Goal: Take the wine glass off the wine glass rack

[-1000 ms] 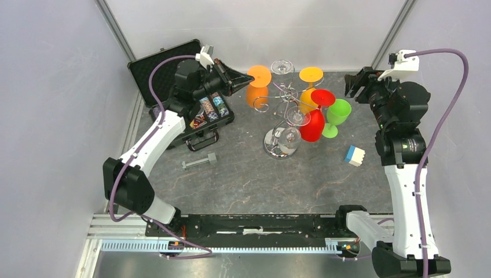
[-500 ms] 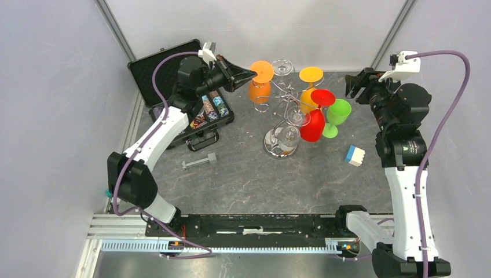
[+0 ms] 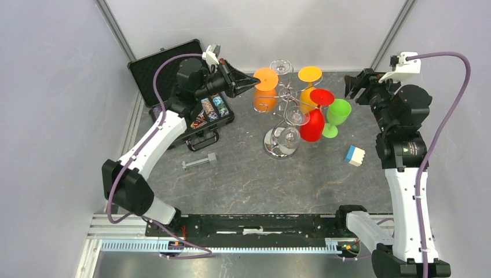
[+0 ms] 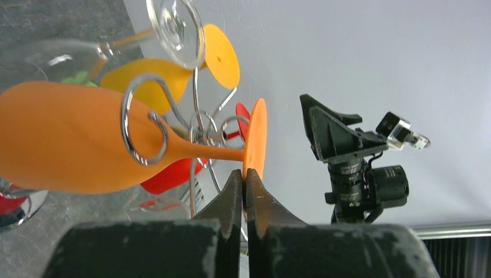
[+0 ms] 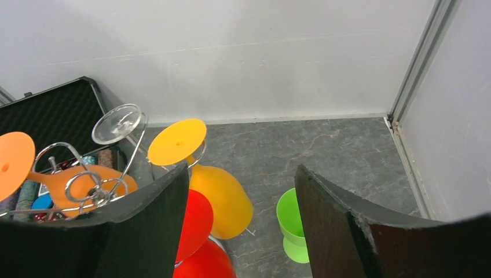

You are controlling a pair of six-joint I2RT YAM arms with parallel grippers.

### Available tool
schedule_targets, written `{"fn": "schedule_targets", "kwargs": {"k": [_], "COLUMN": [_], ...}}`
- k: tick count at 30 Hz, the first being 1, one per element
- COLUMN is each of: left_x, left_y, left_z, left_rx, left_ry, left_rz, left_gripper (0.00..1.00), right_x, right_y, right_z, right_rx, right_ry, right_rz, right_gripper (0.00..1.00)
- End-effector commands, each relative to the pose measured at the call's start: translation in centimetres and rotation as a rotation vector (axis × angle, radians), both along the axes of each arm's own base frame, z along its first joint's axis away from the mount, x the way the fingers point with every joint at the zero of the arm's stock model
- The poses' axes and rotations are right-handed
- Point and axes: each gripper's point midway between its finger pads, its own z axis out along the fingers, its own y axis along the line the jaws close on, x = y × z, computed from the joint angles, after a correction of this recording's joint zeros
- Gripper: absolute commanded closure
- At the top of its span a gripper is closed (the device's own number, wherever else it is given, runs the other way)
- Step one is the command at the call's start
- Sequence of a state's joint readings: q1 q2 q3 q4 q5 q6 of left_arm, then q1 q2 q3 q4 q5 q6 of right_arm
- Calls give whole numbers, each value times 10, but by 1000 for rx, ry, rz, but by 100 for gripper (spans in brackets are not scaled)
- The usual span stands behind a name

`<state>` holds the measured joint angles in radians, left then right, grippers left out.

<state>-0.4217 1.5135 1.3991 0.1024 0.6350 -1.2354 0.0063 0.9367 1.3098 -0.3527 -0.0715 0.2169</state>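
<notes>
The chrome wine glass rack (image 3: 281, 143) stands mid-table with glasses hung upside down on its curled hooks. My left gripper (image 3: 255, 80) is shut on the rim of the round foot of an orange wine glass (image 3: 265, 90), whose stem still sits in a hook loop (image 4: 143, 126). In the left wrist view the fingertips (image 4: 244, 175) pinch the foot's edge (image 4: 256, 138). A yellow-orange glass (image 3: 310, 87), a red glass (image 3: 314, 119) and clear glasses (image 3: 282, 67) also hang there. My right gripper (image 3: 358, 84) is open and empty, held high at the right.
A green goblet (image 3: 336, 116) stands upright on the table right of the rack. An open black case (image 3: 179, 87) with poker chips lies at the back left. A grey bolt (image 3: 198, 161) and a blue-white block (image 3: 354, 155) lie on the slate table.
My left gripper has moved slightly right, holding the orange glass by its foot; the glass has shifted slightly right with it. The right arm has not moved.
</notes>
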Motion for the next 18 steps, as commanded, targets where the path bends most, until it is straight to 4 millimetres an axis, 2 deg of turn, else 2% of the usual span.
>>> {"fn": "schedule_targets", "kwargs": {"k": [1,7,12,15,18], "left_x": [-25,-30,-32,-36,-46], "left_y": [13,27,47,63,76], "left_z": [20,9,13,24,46], "left_rx": [26,86,124,138,90], "left_ry": [-87,-86,-117,-152,-185], "left_rz": [-5,51,116,173,183], "left_gripper": [98,98,98,98,98], "right_x": [-5,-10,-18,-32,-47], "right_y": [12,27,45,70,86], "right_z": [13,13,18,22,29], "right_rx": [-4,-13,-19,-38,9], "right_ry": [-55,-63,-100,-188,-279], "right_rz": [67,156,262,423,523], "right_gripper": [26,15,6,3,2]}}
